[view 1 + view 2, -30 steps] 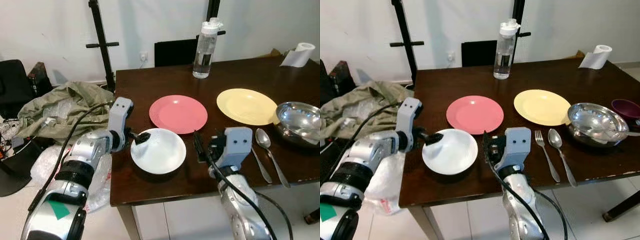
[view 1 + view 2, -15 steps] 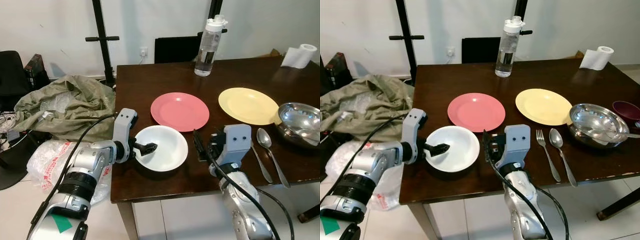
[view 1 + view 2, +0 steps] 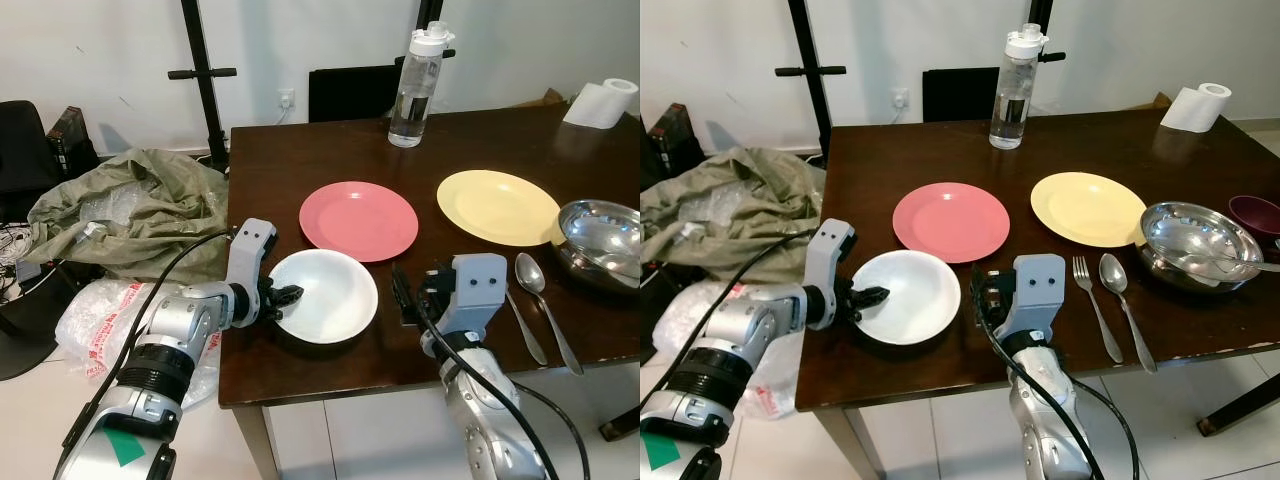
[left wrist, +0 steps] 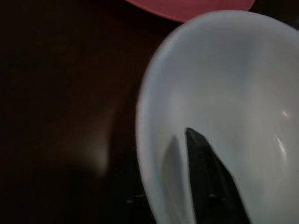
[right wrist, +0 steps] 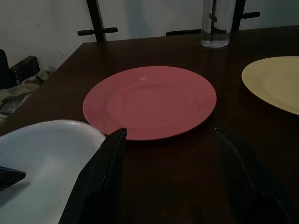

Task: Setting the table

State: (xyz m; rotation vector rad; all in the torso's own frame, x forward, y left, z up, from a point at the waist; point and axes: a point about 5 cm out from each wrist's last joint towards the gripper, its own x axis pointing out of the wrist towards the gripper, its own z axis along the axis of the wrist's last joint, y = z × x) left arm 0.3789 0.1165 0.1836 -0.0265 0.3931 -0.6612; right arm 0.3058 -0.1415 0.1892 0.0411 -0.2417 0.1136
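- On the near left part of the dark wooden table [image 3: 300,160] sits the white bowl [image 3: 330,295], just in front of the pink plate [image 3: 358,220].
- The left gripper [image 3: 283,298] is at the left rim of this bowl; one black finger [image 4: 210,182] lies inside the bowl against its wall, and the other seems to be outside under the rim, so the gripper is pinching the rim.
- The right gripper [image 3: 402,298] hovers low above the table just to the right of the bowl, not touching it; its two black fingers [image 5: 100,182] are spread apart with nothing between them, pointing toward the pink plate.
- Further right are the yellow plate [image 3: 497,207], then a fork [image 3: 1095,308] and a spoon [image 3: 535,290] side by side, and a steel bowl [image 3: 600,240].
- A clear water bottle [image 3: 408,88] stands at the far edge; no writing on it can be read.
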